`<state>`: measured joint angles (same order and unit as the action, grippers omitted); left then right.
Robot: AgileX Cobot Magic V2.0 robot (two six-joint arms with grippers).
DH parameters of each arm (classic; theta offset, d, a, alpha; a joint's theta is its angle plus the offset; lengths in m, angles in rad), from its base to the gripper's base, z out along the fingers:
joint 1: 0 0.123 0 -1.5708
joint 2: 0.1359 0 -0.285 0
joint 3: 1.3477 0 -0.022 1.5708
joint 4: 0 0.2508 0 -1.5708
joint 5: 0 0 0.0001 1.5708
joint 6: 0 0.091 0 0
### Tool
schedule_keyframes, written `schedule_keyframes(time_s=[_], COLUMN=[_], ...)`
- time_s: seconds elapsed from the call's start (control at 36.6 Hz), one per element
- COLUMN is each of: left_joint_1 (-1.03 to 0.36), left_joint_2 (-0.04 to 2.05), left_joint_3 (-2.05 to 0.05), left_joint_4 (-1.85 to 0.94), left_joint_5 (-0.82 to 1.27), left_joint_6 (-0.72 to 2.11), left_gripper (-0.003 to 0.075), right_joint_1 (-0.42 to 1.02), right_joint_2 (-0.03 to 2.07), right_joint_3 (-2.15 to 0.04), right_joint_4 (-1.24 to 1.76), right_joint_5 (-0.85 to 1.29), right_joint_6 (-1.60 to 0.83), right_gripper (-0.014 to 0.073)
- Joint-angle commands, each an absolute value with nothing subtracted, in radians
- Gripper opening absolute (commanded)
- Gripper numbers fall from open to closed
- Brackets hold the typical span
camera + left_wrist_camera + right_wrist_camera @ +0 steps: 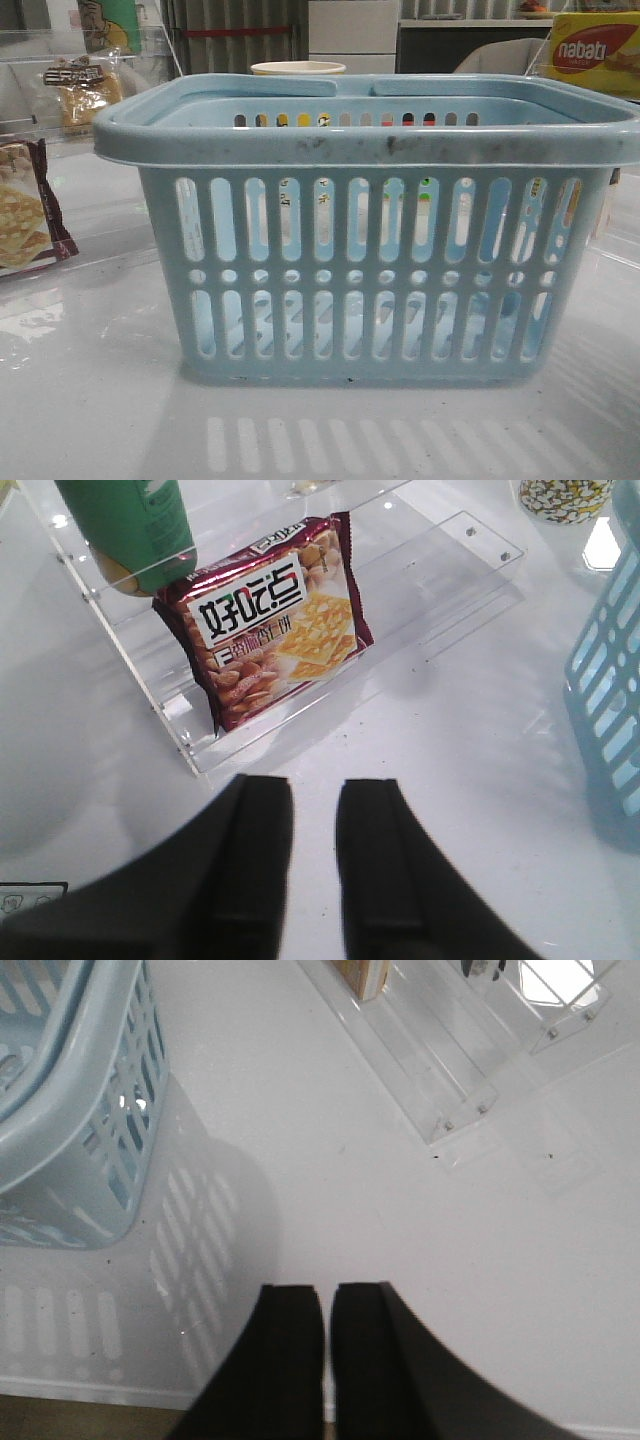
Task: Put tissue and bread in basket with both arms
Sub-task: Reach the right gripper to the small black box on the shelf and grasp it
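nothing grasped yet: left end effector (315, 865) slightly parted, right end effector (327, 1355) closed; next, reach the bread (85, 92).

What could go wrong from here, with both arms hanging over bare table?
1. The left gripper faces the maroon cracker packet in the clear acrylic rack, not the bread; it might grab the wrong item.
2. The tissue isn't visible in any view, so the right gripper has no confirmed target.
3. The basket's tall rim could snag a low carry.
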<state>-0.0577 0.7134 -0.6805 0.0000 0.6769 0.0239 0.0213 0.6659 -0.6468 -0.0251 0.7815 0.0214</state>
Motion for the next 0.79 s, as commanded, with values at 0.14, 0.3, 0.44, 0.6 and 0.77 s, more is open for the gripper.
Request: schedule_keyframes(time_s=[0.14, 0.3, 0.44, 0.6, 0.77], left_joint_1=[-0.089, -0.258, -0.347, -0.356, -0.356], left_joint_2=[0.718, 0.718, 0.718, 0.718, 0.718], left_joint_3=[-0.712, -0.712, -0.712, -0.712, -0.712], left_joint_4=[-0.02, -0.021, -0.021, -0.021, -0.021], left_joint_5=[0.608, 0.608, 0.608, 0.608, 0.608], left_joint_6=[0.022, 0.024, 0.024, 0.024, 0.024], left_gripper=[0.0548, 0.0548, 0.0548, 0.0548, 0.0548], right_joint_1=[0.017, 0.006, -0.076, -0.171, -0.19], right_joint_2=[0.679, 0.7, 0.792, 0.978, 1.14], right_joint_3=[-0.673, -0.675, -0.735, -0.874, -0.985], right_joint_4=[-0.03, -0.086, -0.155, -0.147, -0.121], right_joint_5=[0.717, 0.691, 0.672, 0.667, 0.676], right_joint_6=[0.019, 0.057, 0.119, 0.119, 0.118], right_gripper=[0.0598, 0.0591, 0.0591, 0.0591, 0.0591])
